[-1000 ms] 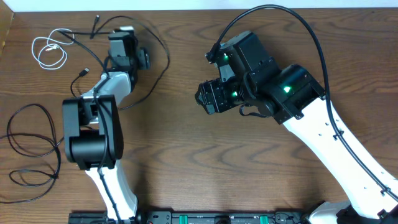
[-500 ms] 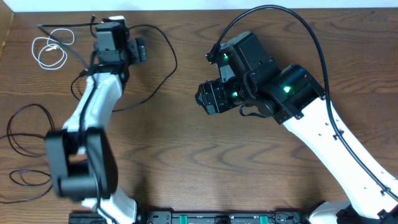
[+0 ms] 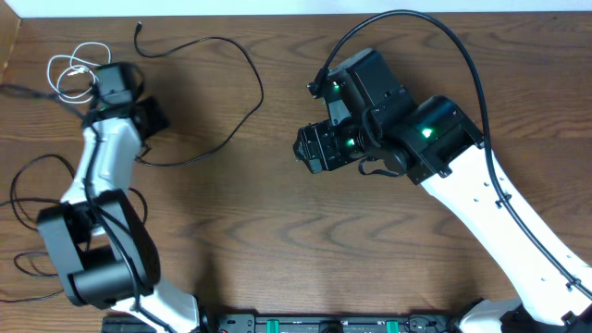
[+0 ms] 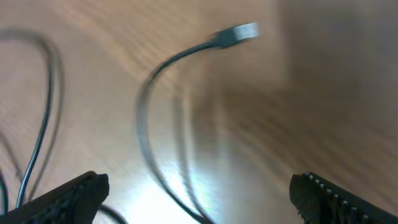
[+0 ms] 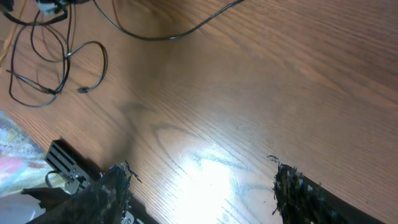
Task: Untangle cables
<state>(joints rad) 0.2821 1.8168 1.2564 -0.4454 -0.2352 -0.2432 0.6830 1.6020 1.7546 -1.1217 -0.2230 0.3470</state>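
Short white cable (image 3: 69, 79) coiled at upper left. Long black cable (image 3: 261, 92) curves across the top left. Second black cable (image 3: 13, 196) loops loosely at the left edge.

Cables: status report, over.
Left pincer open, empty, beside white cable. Right pincer open, empty, over table. Long black cable loops mid-table; second black cable partly under left arm.

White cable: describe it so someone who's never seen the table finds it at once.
On the wooden table, look to the far left corner in the overhead view, just beside the left arm. The white cable lies there in a few small loops. It is the only white cord; the black cables nearby are longer and spread wider.
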